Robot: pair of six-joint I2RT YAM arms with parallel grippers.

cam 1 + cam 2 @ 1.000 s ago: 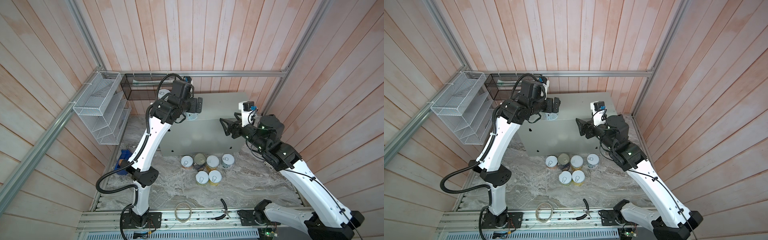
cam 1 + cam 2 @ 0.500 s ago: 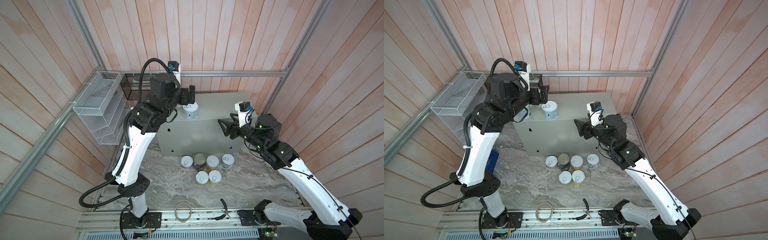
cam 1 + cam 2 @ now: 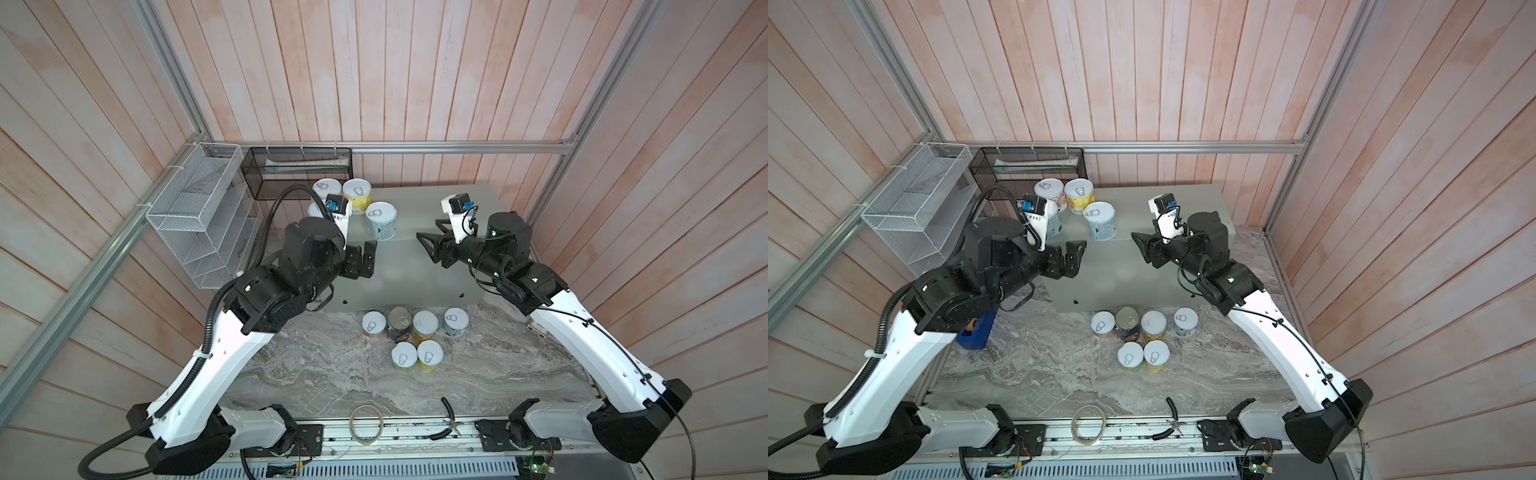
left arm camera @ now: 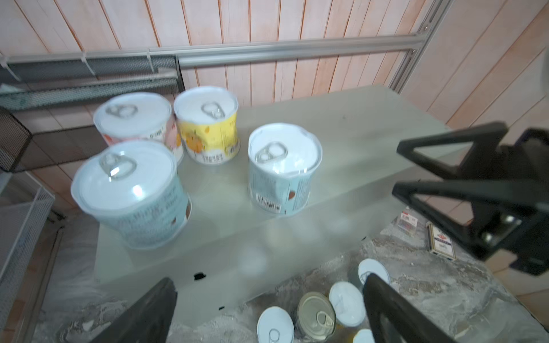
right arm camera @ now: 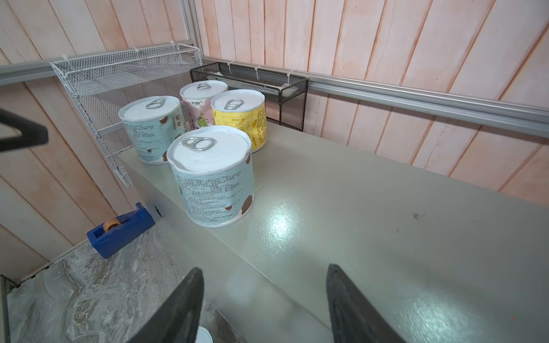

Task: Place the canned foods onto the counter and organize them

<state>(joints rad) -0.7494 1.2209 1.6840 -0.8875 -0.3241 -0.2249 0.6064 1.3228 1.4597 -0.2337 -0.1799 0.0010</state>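
My left gripper (image 3: 362, 255): jaws wide apart, nothing between them. My right gripper (image 3: 427, 237): jaws apart, likewise empty. Both hover over the counter (image 3: 436, 266), a pale grey-green metal box with a glossy flat top, and their tips face each other.

Four short cylinders with paper labels and pull-tab lids stand upright on it, beyond my left gripper. The teal can (image 3: 381, 220) is nearest, its label crumpled at the rim. Behind it are the yellow can (image 3: 356, 196), the pink can (image 3: 327, 188) and the second teal can (image 4: 130, 193).

Six cans (image 3: 424, 326) stand clustered on the marble (image 3: 311, 374), below and between my grippers. The dark can (image 3: 400, 326) is the taller one.

The black mesh basket (image 3: 299, 178) past my left gripper holds something pale and flat.
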